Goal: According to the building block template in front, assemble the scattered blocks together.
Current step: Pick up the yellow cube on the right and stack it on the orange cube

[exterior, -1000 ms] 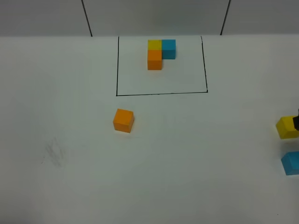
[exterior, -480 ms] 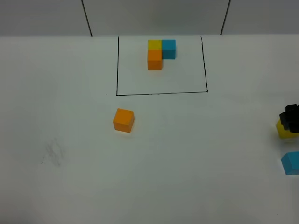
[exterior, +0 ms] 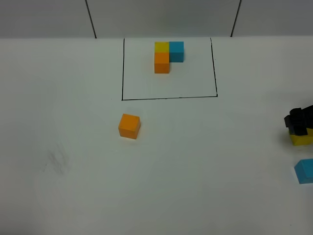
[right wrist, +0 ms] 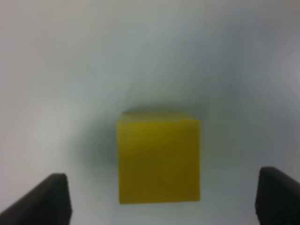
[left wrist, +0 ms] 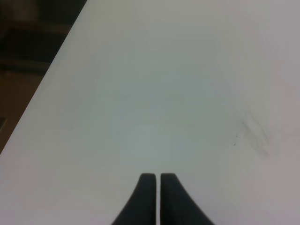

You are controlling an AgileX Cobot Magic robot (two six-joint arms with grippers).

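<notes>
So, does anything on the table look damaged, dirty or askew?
Only small things: a faint grey smudge marks the table on the left, and the loose orange cube sits slightly turned against the frame. Nothing is spilled or broken.

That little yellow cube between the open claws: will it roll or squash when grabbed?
Probably not roll: the yellow cube sits flat on the table with square faces. It looks solid and matte, so likely stiff and not slippery. Its flat sides should suit the open right gripper.

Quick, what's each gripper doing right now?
Left gripper: closed, holding nothing.
Right gripper: open, straddling the yellow cube, not touching it.
</notes>
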